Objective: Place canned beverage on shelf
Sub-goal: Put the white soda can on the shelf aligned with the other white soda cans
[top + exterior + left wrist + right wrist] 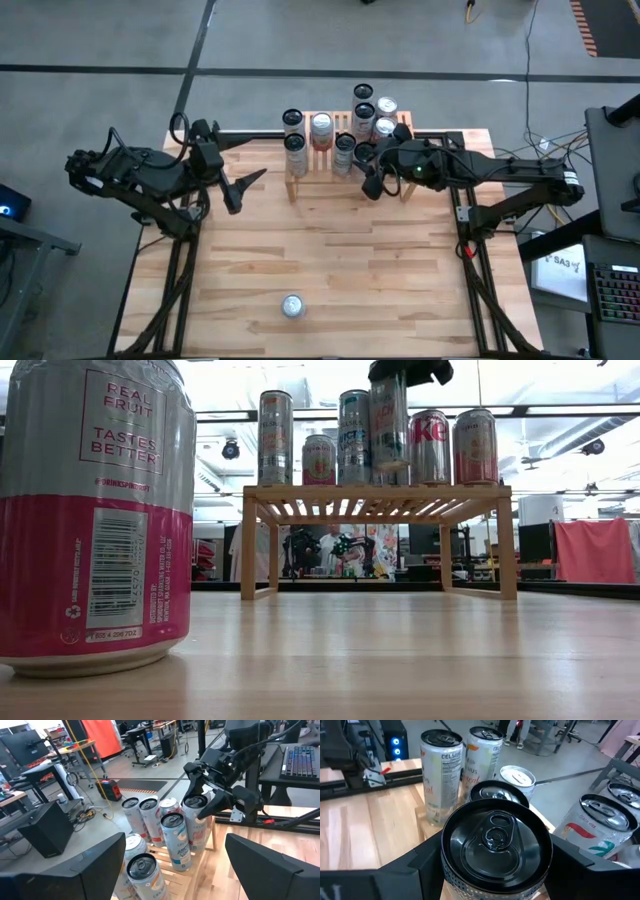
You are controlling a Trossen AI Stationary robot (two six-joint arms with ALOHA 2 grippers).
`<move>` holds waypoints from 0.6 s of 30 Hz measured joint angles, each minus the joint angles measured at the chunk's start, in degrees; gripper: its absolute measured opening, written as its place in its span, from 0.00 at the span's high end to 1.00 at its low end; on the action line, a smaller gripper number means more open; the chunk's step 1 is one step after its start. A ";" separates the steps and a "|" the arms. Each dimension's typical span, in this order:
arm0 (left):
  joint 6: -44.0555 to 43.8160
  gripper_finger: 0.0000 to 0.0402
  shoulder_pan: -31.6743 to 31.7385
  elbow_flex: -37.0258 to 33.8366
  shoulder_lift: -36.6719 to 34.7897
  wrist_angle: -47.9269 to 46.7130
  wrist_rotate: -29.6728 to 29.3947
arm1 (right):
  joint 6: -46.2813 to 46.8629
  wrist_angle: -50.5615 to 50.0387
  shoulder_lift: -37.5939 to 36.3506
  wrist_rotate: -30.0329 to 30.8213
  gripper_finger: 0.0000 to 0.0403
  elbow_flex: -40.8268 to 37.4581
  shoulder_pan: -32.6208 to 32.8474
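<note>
The right gripper (495, 865), fingers clamped on a can (496, 840) over the crowded shelf (375, 500), should lower it straight before releasing; the left gripper (240, 190) waits wide open nearby.

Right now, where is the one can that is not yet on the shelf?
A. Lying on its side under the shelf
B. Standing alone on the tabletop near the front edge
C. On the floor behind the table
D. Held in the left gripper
B: the lone can stands upright on the bare tabletop, far from the shelf, and the left gripper is open and empty.
</note>
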 joint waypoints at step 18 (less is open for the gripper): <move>0.13 0.18 0.00 0.00 -0.02 -0.04 -1.51 | 1.25 2.69 0.79 1.47 0.40 -2.68 -1.64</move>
